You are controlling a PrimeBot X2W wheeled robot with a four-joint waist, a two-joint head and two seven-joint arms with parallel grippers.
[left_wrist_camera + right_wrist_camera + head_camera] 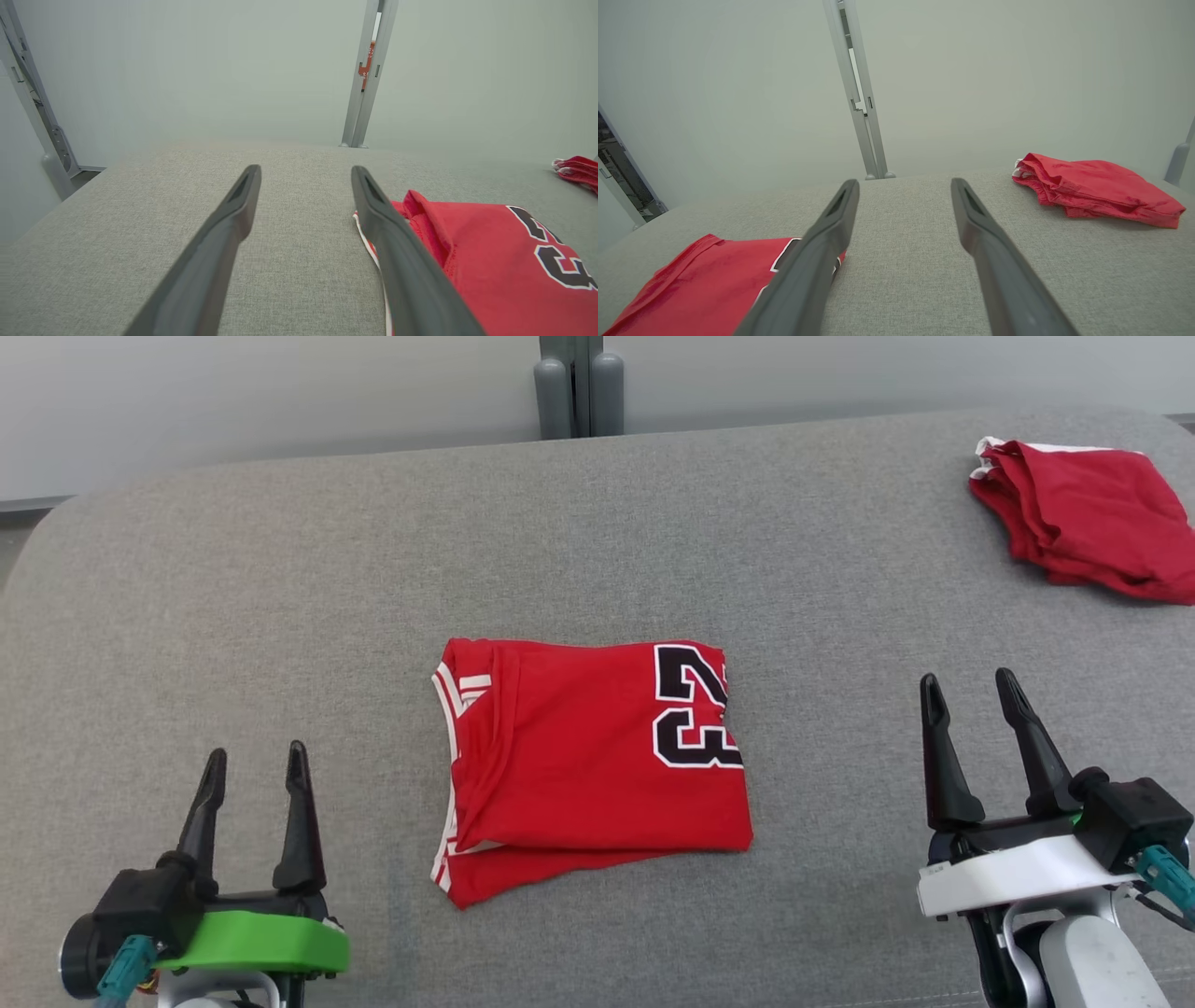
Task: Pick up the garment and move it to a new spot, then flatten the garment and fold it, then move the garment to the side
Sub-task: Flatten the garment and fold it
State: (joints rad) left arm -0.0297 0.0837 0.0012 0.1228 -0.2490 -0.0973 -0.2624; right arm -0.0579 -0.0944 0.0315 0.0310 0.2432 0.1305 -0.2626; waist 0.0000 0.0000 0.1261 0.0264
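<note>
left hand (pixel 257 753) wide, empty, near garment's left | right hand (pixel 968 679) wide, empty, further off on its right | garment (pixel 588 765) folded, flat mid-table (pixel 280 569) | likely light, soft, limp: pinch all layers at both side edges | folded red cloth (pixel 1083 513) far right

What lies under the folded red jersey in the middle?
Grey fabric surface shows all around the jersey; its own lower layers stick out at the near left edge. Anything directly beneath is covered.
</note>
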